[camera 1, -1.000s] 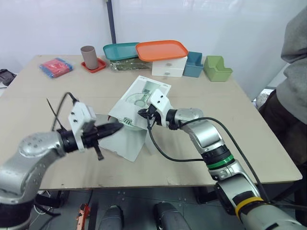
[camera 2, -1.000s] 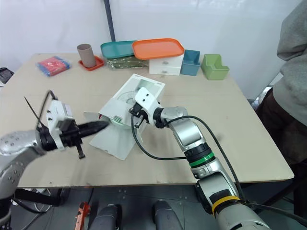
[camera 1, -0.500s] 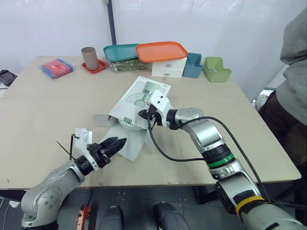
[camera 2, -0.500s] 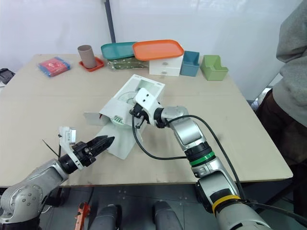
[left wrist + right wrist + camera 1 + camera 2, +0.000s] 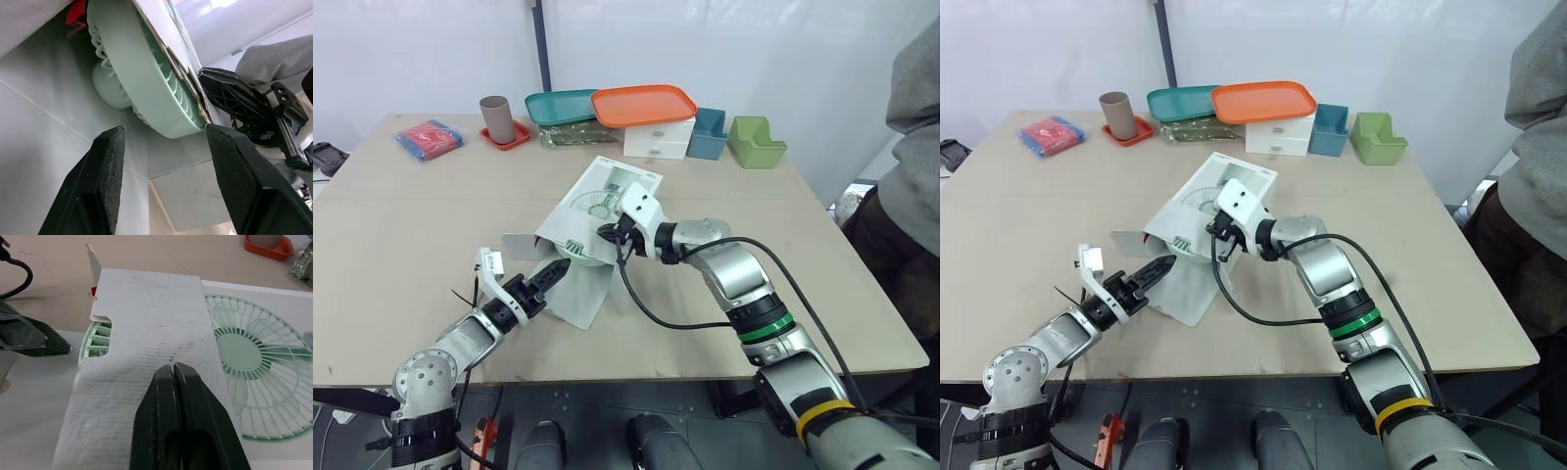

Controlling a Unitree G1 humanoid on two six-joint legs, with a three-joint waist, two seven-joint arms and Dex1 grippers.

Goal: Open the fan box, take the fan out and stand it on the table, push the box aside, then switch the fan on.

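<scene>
Fan box lies mid-table, printed fan picture facing up, far end pointing to the far right. Its open end faces near-left, and a white flap is spread flat on the table in front of it.

Fan sits inside the box. The pale green grille rim and rear hub are visible through the open mouth.

Left gripper is low over the spread flap, just in front of the opening. Its fingers are about half open, holding nothing, with the fan rim ahead of the gap.

Right gripper is on the box's top panel near the open end. Its fingers are pressed together, tips touching the cardboard.

A person stands at the table's right edge.
</scene>
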